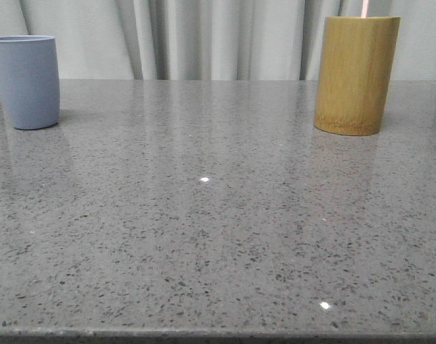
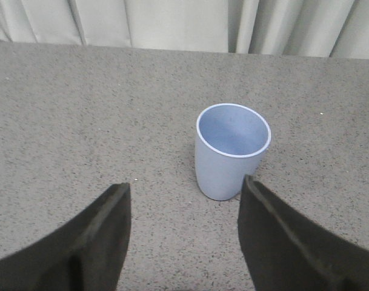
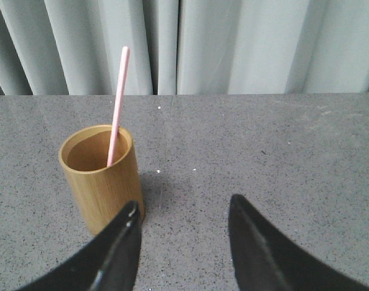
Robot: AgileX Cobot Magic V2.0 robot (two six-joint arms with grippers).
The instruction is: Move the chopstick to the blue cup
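Right gripper (image 3: pixel 181 242) jaws spread, empty; left gripper (image 2: pixel 184 236) likewise, hanging short of and left of blue cup (image 2: pixel 231 150) (cup empty). Chopstick (image 3: pixel 117 103) stands leaning in bamboo holder (image 3: pixel 102 176), well apart from cup. Nothing done yet: grasp, lift, carry, drop all remain.

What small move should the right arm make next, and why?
Probably move the open right gripper forward and up toward the chopstick. The chopstick stands in the bamboo holder, leaning on its rim, and nothing is gripped. The blue cup looks empty.
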